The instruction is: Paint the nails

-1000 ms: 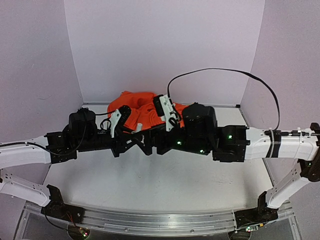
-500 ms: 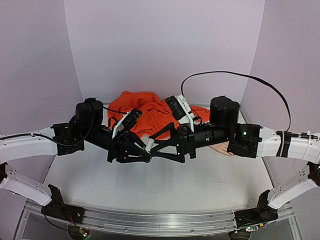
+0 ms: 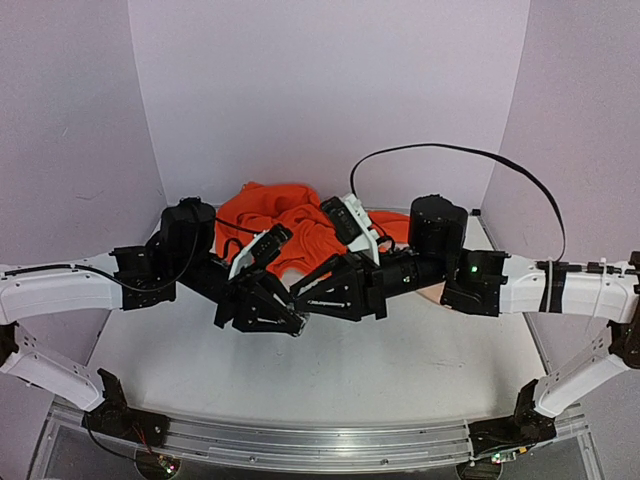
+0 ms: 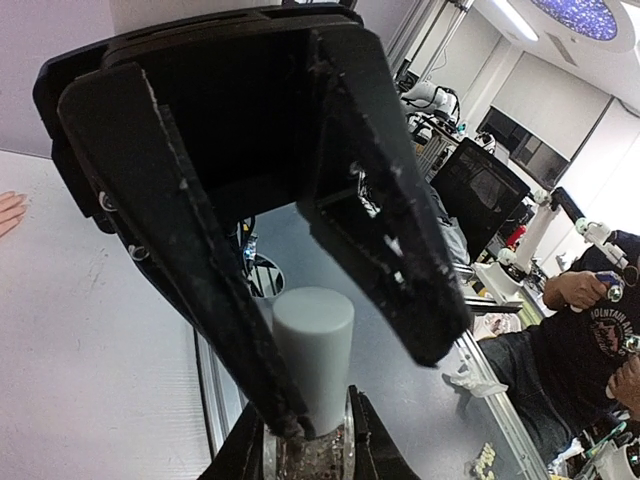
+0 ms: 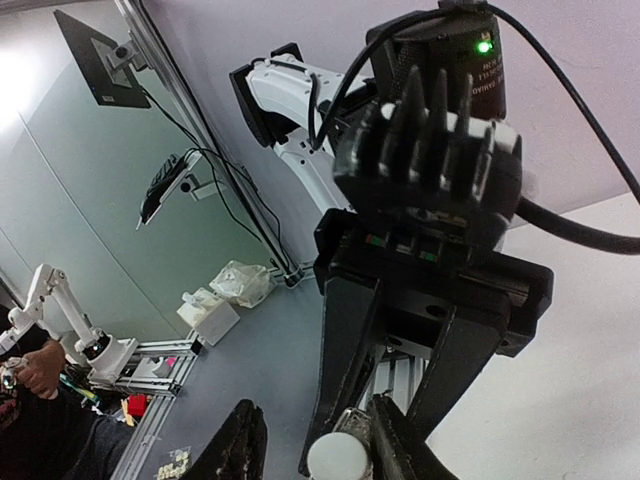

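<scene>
**Jaws at the bottle: left clamped, right released**

1. Left gripper [image 4: 308, 462]: the jaws are clenched on the small clear bottle [image 4: 310, 448]. They grasp its glass body just below the white cap [image 4: 313, 340].

2. Right gripper [image 5: 312, 452]: the jaws are released and straddle the cap.
   - In the left wrist view, one black finger [image 4: 190, 270] lies along the side of the cap. The other finger stands apart from it, with a visible gap.
   - In the right wrist view, the cap [image 5: 338, 458] sits between the two fingers, nearer one of them.

3. Arm position: in the top view, both arms reach inward. The two grippers meet tip to tip over the middle of the white table [image 3: 330, 385]. The meeting point lies in front of the orange sleeve [image 3: 285, 215].

4. Mannequin hand [image 3: 434, 294]: it lies on the table at the back right.
   - The sleeve is bunched against the rear wall.
   - The right arm covers most of the hand in the top view, so only a pale peach sliver shows beside the wrist joint.
   - In the left wrist view, its fingertips [image 4: 8, 210] rest on the table at the left edge of the picture, well apart from the bottle.
   - The nails are too small to make out in any view.

5. Cable [image 3: 450, 150]: a black cable arcs above the right arm.
</scene>
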Available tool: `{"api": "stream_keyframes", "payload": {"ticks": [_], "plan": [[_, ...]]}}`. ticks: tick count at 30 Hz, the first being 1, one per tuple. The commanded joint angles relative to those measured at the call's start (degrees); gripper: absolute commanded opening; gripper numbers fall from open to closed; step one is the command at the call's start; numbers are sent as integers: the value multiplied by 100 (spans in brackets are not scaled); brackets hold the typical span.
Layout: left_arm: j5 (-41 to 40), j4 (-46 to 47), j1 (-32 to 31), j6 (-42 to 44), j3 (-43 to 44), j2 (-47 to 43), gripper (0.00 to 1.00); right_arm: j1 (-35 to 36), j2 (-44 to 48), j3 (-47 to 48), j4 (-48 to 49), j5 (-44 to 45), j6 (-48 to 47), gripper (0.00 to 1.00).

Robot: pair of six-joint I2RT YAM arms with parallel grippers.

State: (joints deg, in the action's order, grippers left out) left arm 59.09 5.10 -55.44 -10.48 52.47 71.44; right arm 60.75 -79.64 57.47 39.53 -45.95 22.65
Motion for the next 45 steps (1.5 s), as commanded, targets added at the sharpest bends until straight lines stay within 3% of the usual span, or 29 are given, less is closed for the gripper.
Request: {"api": "stream_keyframes", "payload": {"ticks": [1, 3, 5, 8, 10, 12, 15, 18, 21, 22, 26, 31, 35, 41, 45], "plan": [[128, 342, -19, 8, 307, 2, 0, -10, -11, 173, 434, -300, 39, 29], [43, 342, -19, 6, 285, -9, 0, -5, 11, 140, 433, -273, 13, 19], [-128, 342, -8, -2, 262, -40, 0, -6, 49, 89, 429, -186, 6, 0], [-815, 342, -6, 54, 139, -161, 0, -10, 109, 1, 364, 86, 12, 0], [-1751, 331, 7, 171, -39, -309, 0, -4, 130, -1, 200, 512, 26, 0], [-3017, 298, 7, 254, -236, -479, 0, 3, 140, 88, -287, 1416, 56, 0], [-4868, 209, -2, 276, -488, -674, 0, 283, 196, 170, -813, 3830, 212, 0], [-5844, 38, -2, 253, -524, -706, 0, 890, 97, 423, -1200, 5527, 302, 0], [-5703, -30, -2, 306, -448, -636, 1, 982, -12, 577, -1260, 5721, 365, 0], [-5606, -49, -2, 317, -433, -612, 5, 978, -28, 593, -1256, 5789, 342, 0], [-5413, -79, -2, 271, -458, -615, 51, 957, -37, 622, -1293, 6116, 231, 0], [-5227, -82, -2, 257, -593, -792, 82, 544, 149, 225, -1318, 6452, 271, 0], [-5249, -84, -1, 310, -719, -995, 89, -99, 394, -485, -1261, 6367, 523, 0], [-5459, -109, 5, 299, -800, -1134, 95, -326, 565, -1397, -1215, 7361, 530, 0], [-5705, -148, 7, 234, -791, -1116, 99, -432, 535, -1938, -1079, 7488, 697, 0]]}}
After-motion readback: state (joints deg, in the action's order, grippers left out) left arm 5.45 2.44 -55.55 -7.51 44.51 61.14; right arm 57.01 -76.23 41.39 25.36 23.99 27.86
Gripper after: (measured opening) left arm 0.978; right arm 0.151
